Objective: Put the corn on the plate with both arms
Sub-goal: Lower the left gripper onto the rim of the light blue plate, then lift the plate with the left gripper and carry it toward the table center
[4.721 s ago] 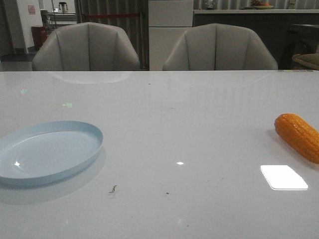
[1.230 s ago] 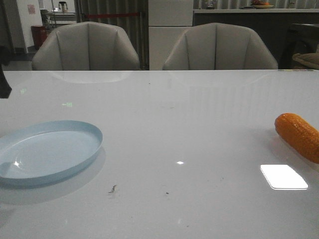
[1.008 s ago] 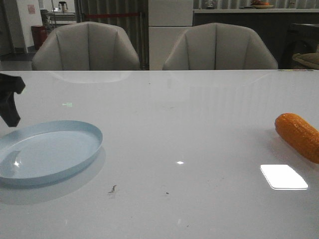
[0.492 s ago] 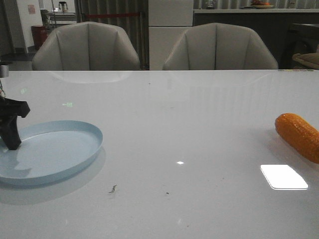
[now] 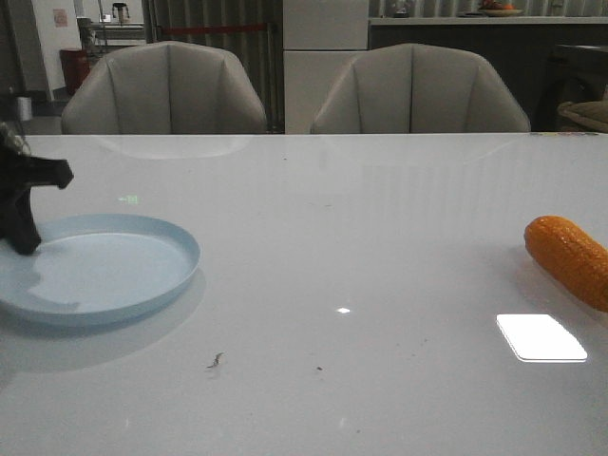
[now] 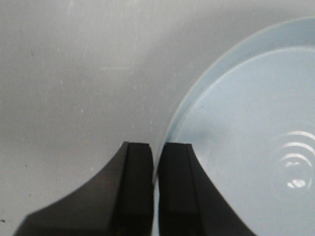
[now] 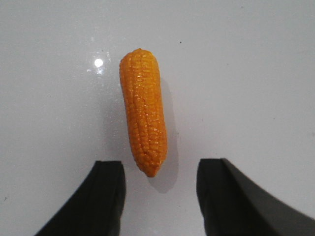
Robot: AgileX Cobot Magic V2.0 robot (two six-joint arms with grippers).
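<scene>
My left gripper (image 6: 155,189) is pinched onto the far-left rim of the pale blue plate (image 5: 142,275), one finger inside the rim and one outside, at the left side of the white table (image 5: 380,237). My right gripper (image 7: 160,191) hangs with its fingers spread wide, above the corn (image 7: 143,110), touching nothing. The orange corn lies flat at the table's far right edge, well apart from the plate, partly cut off in the front view. Its long axis runs straight away from my right fingers, the tapered tip pointing back between them and the blunter end pointing away. I judge the thin rim could slip from my left grip and the plate tip or skid on the glossy surface. If my right fingers close only on the narrow tip, the rounded cob could roll or squirt out.
</scene>
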